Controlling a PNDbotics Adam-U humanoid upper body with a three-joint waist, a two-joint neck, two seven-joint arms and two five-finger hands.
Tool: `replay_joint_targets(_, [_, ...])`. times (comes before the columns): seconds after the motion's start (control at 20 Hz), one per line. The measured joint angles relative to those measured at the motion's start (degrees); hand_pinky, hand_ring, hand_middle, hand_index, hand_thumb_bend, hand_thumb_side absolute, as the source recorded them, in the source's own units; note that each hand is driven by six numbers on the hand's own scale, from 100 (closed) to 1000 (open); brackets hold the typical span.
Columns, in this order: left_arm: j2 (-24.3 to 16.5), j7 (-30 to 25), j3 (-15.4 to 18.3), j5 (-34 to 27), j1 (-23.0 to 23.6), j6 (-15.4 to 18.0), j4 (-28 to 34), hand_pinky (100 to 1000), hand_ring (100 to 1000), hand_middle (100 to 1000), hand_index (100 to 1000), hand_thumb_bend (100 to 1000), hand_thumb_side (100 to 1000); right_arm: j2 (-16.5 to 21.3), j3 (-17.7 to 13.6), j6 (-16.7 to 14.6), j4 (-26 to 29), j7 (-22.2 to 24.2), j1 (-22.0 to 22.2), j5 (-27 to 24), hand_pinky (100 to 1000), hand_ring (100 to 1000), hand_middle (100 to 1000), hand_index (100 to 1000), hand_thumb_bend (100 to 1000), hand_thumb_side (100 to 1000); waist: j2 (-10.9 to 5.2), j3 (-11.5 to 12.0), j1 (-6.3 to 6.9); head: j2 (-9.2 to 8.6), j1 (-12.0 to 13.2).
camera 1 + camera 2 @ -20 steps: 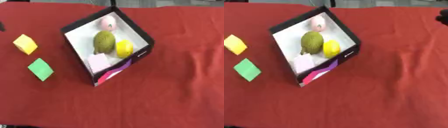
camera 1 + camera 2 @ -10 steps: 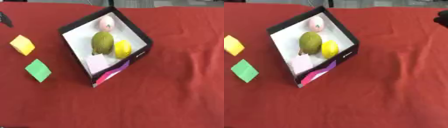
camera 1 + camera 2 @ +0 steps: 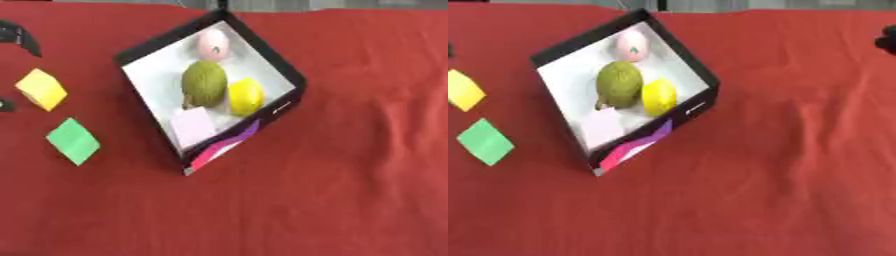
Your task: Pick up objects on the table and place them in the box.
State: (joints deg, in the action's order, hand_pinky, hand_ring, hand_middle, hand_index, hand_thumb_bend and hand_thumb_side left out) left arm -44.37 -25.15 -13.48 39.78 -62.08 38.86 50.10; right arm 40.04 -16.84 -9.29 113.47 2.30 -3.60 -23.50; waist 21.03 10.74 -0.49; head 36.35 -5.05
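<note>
Four items sit inside black box (image 3: 282, 102) on red cloth (image 3: 350, 175): pink ball (image 3: 213, 44) far, green fruit (image 3: 204, 82) mid, yellow lemon (image 3: 246, 96) at its right, pale pink block (image 3: 192, 126) near. Yellow cube (image 3: 41, 89) and green block (image 3: 73, 140) lie left of box, apart from it. I see left hand (image 3: 19, 37) in both eye views, at far left edge; right hand (image 3: 886, 41) only in right eye view, far right edge. Fingers of left hand are open; I cannot tell finger state of right.
</note>
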Motion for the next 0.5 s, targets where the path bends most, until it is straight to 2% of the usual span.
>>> replay_joint_targets(0.3, [0.92,-0.63,1.02,-1.09,-0.68,-0.63,-1.31,848,867,761,815,613,100,-0.1,0.01,0.51,0.0,0.37,-0.23,0.05,939,797,742,948,100,582,0.25,-0.16,0.08,-0.23,0.16])
replay_joint_targets(0.5, [1.62,-0.85,1.26,-1.54,-1.04,-0.85,-1.81,842,867,763,808,646,100,-0.36,0.0,0.78,0.0,0.15,-0.23,0.05,939,797,742,948,100,583,0.25,-0.21,0.09,-0.25,0.39])
